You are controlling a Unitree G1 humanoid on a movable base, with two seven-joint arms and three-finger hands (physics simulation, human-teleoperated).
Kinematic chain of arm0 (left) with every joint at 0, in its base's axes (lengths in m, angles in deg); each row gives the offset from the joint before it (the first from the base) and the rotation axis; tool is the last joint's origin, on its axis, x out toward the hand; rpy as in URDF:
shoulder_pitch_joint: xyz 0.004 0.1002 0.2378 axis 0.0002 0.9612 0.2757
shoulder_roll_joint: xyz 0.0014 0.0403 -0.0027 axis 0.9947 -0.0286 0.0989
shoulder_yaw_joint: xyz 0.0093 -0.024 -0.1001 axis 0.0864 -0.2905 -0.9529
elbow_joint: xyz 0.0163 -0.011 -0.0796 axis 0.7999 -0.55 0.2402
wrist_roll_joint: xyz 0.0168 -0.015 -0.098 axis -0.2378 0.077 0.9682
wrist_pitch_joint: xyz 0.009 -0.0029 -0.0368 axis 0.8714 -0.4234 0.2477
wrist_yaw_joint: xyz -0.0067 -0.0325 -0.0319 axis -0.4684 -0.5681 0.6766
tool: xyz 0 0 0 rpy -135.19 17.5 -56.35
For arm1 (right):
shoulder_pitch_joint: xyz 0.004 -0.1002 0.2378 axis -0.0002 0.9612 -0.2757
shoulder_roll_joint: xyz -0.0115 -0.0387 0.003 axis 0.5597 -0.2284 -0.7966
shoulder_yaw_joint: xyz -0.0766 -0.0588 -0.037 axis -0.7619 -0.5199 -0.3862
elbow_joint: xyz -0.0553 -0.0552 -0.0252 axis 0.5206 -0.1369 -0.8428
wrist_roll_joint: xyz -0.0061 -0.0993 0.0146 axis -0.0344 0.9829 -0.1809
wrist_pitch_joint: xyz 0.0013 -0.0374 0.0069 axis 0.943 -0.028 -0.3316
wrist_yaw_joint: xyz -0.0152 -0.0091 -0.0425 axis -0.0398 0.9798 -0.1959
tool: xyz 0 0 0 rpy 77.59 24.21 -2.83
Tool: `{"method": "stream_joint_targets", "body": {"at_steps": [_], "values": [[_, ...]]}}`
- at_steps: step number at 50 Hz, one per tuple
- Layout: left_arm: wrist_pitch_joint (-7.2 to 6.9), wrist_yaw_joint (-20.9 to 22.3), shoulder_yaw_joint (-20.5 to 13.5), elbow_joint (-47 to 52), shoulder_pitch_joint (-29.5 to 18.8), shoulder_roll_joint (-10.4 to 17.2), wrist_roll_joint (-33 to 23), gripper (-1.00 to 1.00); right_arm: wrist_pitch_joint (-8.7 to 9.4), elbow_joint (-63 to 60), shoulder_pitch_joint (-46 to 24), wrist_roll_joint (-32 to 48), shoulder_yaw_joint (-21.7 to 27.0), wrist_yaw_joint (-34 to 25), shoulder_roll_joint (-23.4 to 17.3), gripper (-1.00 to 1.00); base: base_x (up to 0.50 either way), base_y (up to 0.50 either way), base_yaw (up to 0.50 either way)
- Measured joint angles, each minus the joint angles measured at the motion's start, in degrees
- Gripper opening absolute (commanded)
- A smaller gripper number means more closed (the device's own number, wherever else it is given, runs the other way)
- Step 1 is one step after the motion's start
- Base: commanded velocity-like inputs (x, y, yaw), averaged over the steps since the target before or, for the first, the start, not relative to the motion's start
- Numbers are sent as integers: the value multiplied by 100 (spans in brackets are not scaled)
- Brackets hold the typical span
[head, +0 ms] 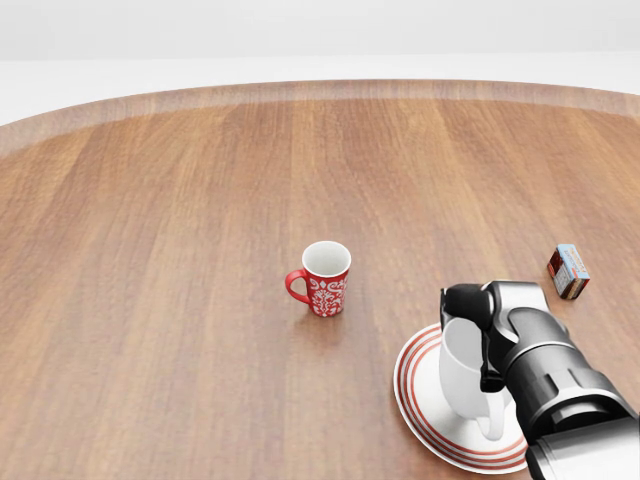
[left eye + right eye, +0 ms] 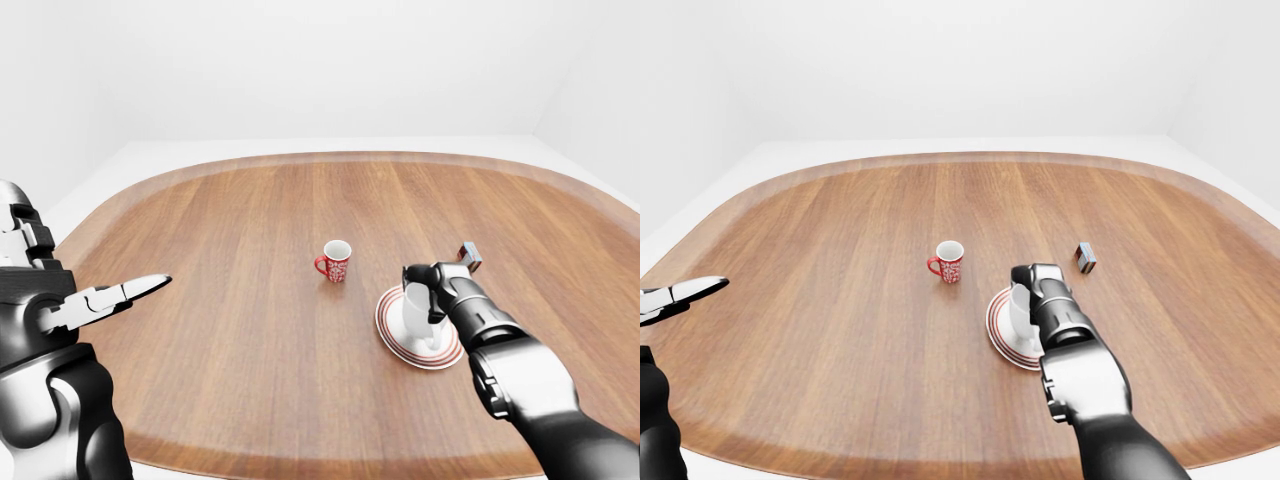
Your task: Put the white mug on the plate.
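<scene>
White mug point(image 1: 463, 375) is seen upright inside the rim of the plate point(image 1: 425, 425), near the surface's lower right edge in the head view. Whether its base is fully seated or held just above cannot be told. The right hand point(image 1: 480, 330) is clenched on the mug, fingers point(image 1: 462, 300) wrapped over the rim and upper wall; the handle points toward the bottom of the view.

Step in hand, as judged: set-down and release. The mug is to be lowered straight until the base bears on the plate's flat centre, not on the striped rim. The fingers are then to be opened slowly and the hand lifted clear upward, so the mug is not dragged or tipped.

Red patterned mug point(image 1: 323, 277) and small box point(image 1: 568, 271) stand well apart from the plate; neither should be disturbed. Left hand point(image 2: 105, 299) is held off the surface's left edge, fingers released, nothing grasped.
</scene>
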Motion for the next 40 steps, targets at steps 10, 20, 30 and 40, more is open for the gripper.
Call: {"method": "stream_joint_targets", "body": {"at_steps": [10,20,30,40], "values": [[0,-6,-3,15,-2,5,11,100,0,47,-1,57,6,126,33,-100,0,0,0],[0,-7,-10,37,0,5,18,100,0,113,21,46,17,314,73,-100,0,0,0],[0,3,-5,12,7,-3,7,100,0,178,35,43,26,529,64,-100,0,0,0],[0,12,1,5,23,-16,-2,100,0,212,58,28,32,668,60,-100,0,0,0]]}}
